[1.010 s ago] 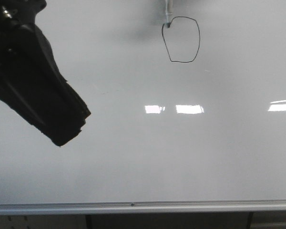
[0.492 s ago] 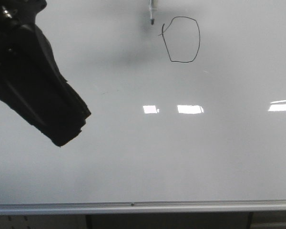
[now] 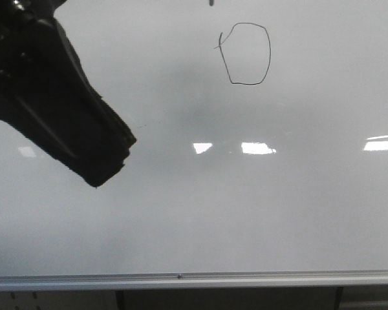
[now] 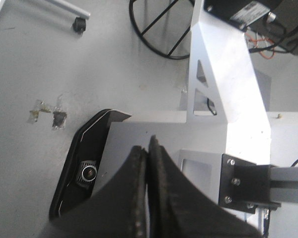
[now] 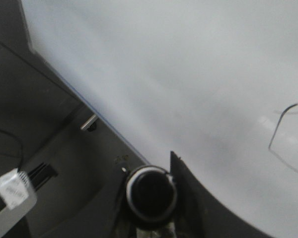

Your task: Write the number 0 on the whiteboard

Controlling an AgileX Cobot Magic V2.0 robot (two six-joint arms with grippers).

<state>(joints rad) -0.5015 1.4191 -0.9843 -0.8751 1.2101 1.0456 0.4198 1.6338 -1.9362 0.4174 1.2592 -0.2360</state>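
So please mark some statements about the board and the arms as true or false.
1. The number 0 is a closed outline on the whiteboard. True.
2. The marker tip touches the 0. False: the marker is apart from it, at the picture's top edge.
3. The left gripper has its fingers together. True.
4. The 0 is filled in black. False: only a thin outline.

Look past the board in your left wrist view and you get a grey floor with scuffed, taped patches. A white metal frame with triangular cut-outs stands on it, black cables looped behind. A small black caster sits under a pale rail. Your right wrist view shows dark, dim floor beyond the edge.
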